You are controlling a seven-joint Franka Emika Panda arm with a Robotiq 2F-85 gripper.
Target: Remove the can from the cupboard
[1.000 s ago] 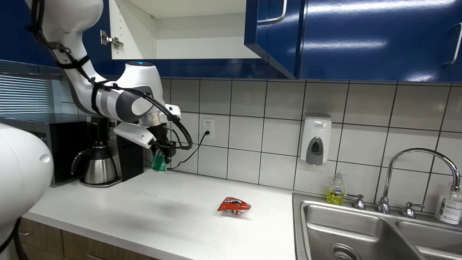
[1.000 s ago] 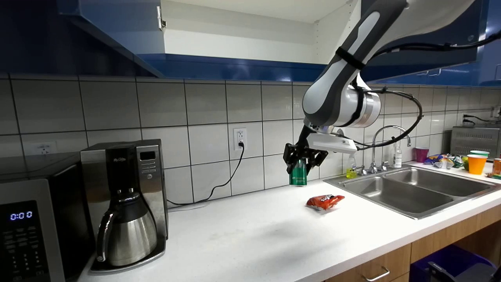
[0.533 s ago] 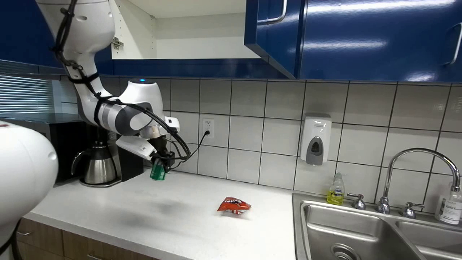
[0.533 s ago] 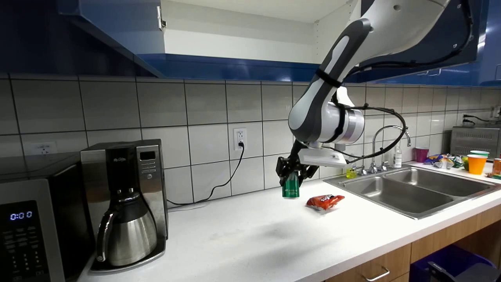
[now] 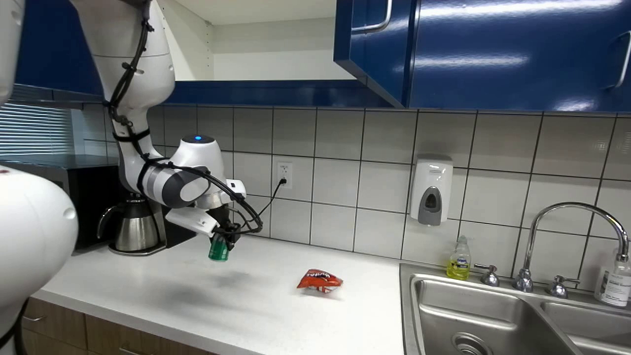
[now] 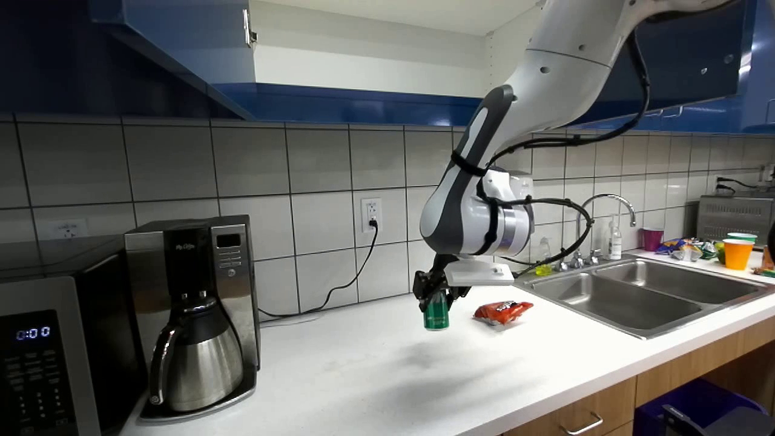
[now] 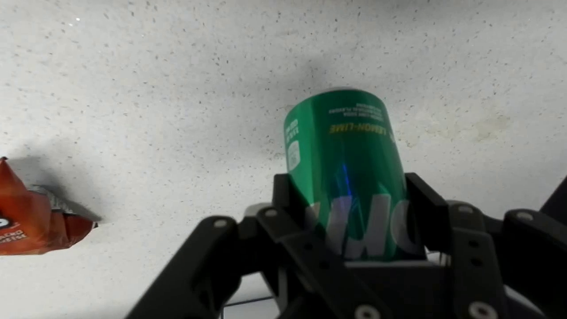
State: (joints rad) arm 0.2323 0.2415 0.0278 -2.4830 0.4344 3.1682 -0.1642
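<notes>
The green can is held in the air a little above the white counter, below the cupboard. It also shows in an exterior view and in the wrist view. My gripper has its black fingers on both sides of the can; this shows in an exterior view and in the wrist view. The fingers and palm hide the can's upper end. The can leans slightly in an exterior view. The cupboard is open, with a white interior and blue doors, also in an exterior view.
A red packet lies on the counter, also in the wrist view. A coffee maker with a steel pot and a microwave stand on the counter. A sink and a tiled wall border it.
My gripper has moved down with the can in it, bringing it nearer the counter and slightly toward the tiled wall. The packet and cupboard have not moved.
</notes>
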